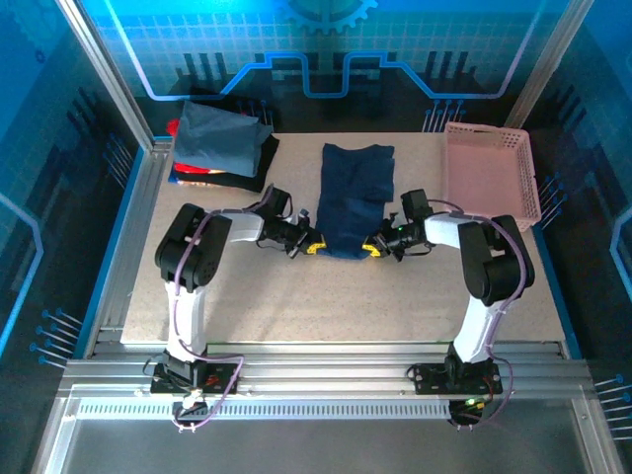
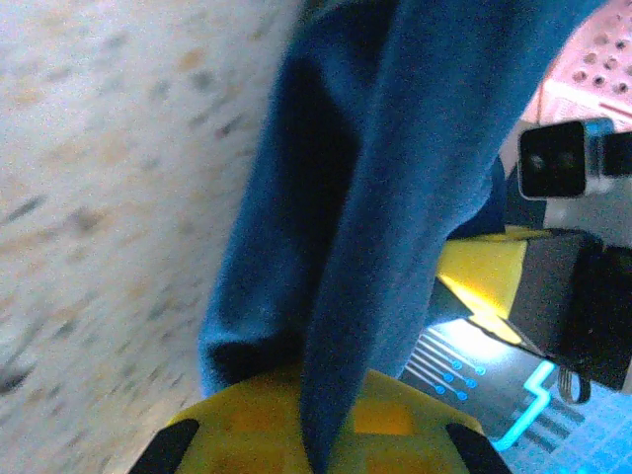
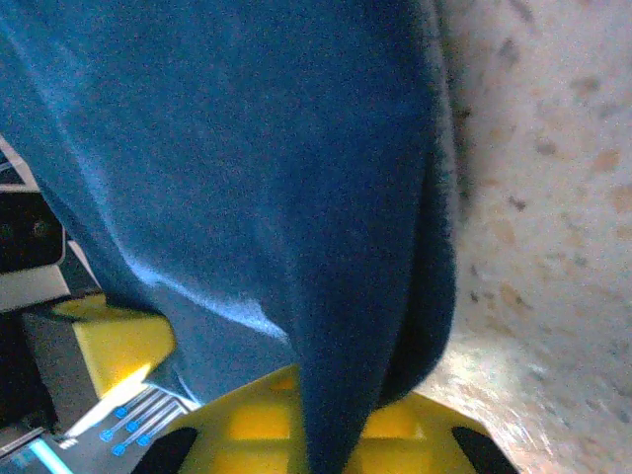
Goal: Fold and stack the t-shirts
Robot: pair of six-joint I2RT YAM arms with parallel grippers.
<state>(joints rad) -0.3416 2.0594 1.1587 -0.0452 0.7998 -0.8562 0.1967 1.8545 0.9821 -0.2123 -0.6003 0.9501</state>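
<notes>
Pink basket [image 1: 489, 128] at the far right of the tabletop [image 1: 346, 306], near the navy t-shirt [image 1: 354, 197]. Lies in the middle as a long folded strip. Pinched at near left corner by left fingers [image 1: 314, 247], at near right corner by right fingers [image 1: 373, 248], both closed on cloth. At far left, stack of folded t-shirts [image 1: 219, 138], slate-blue on top.

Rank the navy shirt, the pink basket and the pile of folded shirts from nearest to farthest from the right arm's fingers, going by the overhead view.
1. Navy shirt, mid-table: its near edge is pinched in the right fingers.
2. Pink basket, back right of the table.
3. Pile of folded shirts, back left corner.
</notes>
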